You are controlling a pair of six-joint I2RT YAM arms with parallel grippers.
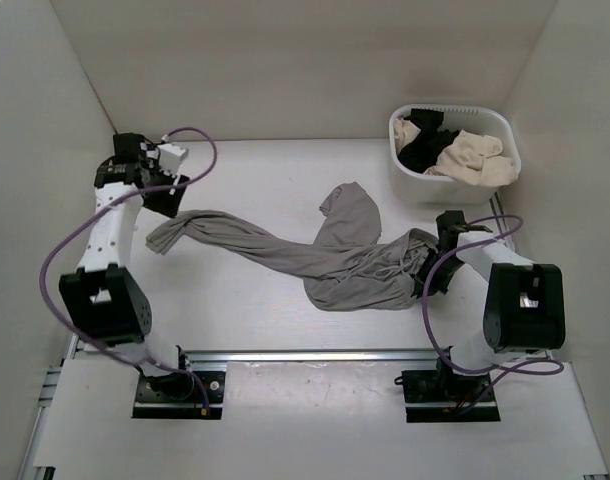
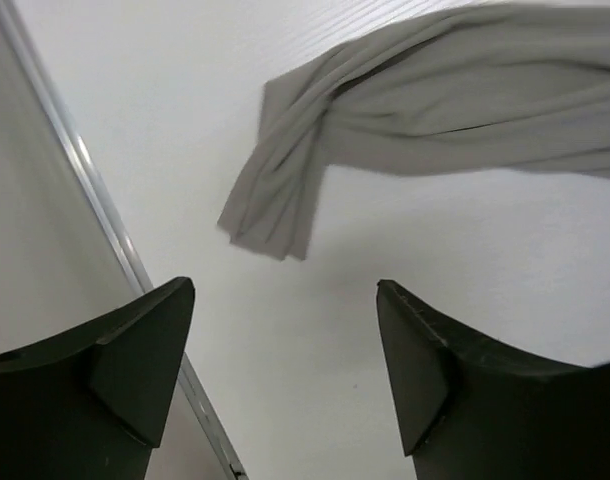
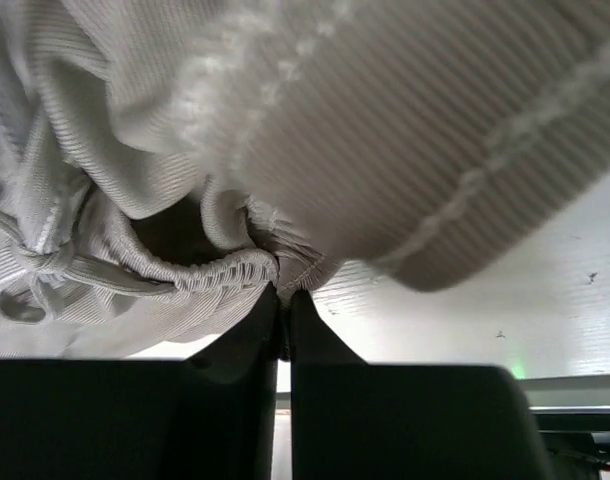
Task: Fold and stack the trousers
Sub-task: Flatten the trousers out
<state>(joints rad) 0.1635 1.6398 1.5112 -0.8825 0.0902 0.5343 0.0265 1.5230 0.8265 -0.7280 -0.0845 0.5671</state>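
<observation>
One basket (image 1: pixel 435 187) holding cream garment (image 1: pixel 475 155), black garment (image 1: pixel 422 150), right gripper (image 3: pixel 283 295) clamped on trousers (image 1: pixel 335 260), left gripper (image 2: pixel 285 290) spread, empty

Two dark fingers (image 2: pixel 115 370) of the left gripper (image 2: pixel 285 370) stand wide apart at the bottom; the grey trousers (image 2: pixel 435 110) leg end lies upper centre on the white table (image 2: pixel 385 260)
</observation>
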